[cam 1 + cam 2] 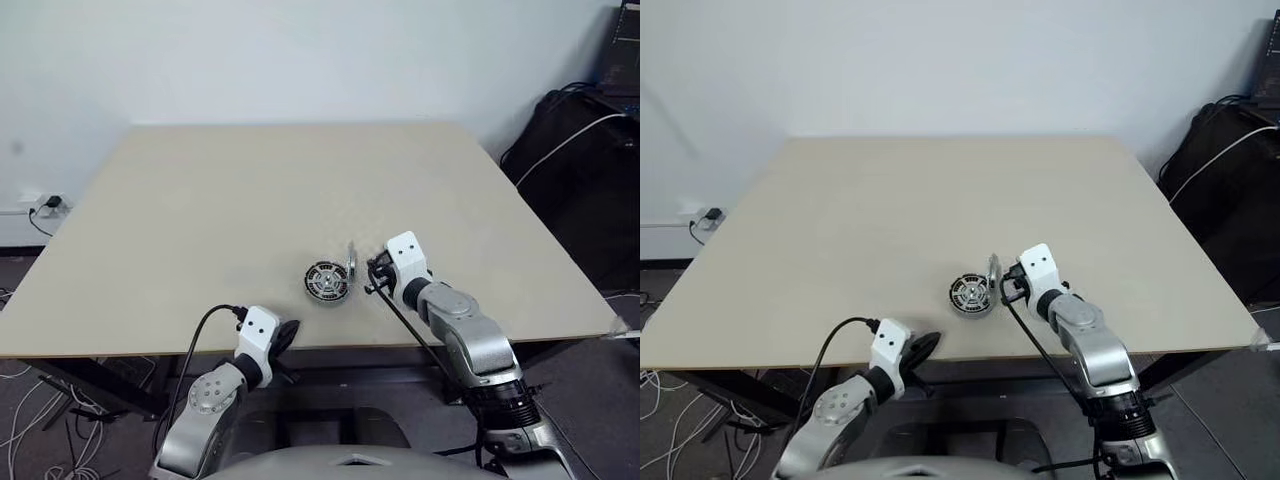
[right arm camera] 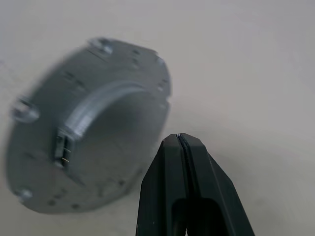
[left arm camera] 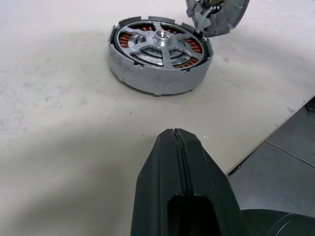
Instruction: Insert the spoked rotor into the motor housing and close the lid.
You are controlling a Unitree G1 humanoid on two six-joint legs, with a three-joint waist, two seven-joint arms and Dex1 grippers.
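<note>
Beige matte table [image 1: 250, 200], square-cornered, broad and bare across its far and left parts; open room on every side of the parts, which sit near the front edge, right of centre.

Black bags [image 1: 585, 170] with a white cable, off the table's right edge.

Right gripper [image 1: 374, 278]: white-cased wrist, two black fingers [image 2: 179, 162] pressed flat together, grasping nothing. Hovers just right of the lid, tip pointing at it; contact cannot be told.

Left gripper [image 1: 288, 335]: black fingers [image 3: 177, 162] likewise clenched on nothing, at the table's front edge, short of the housing and apart from it.

Housing [image 1: 327, 282]: round low puck lying flat on the table. Pale grey metal wall, notched rim, copper windings showing between the spokes of the silver rotor [image 3: 160, 44] seated inside, small hub at centre.

Lid [image 2: 88, 128]: round grey metal cap standing on edge, tilted, just beside the housing's right far side; touching cannot be told. Raised flat centre, small screw bosses around the rim. Not on the housing.
</note>
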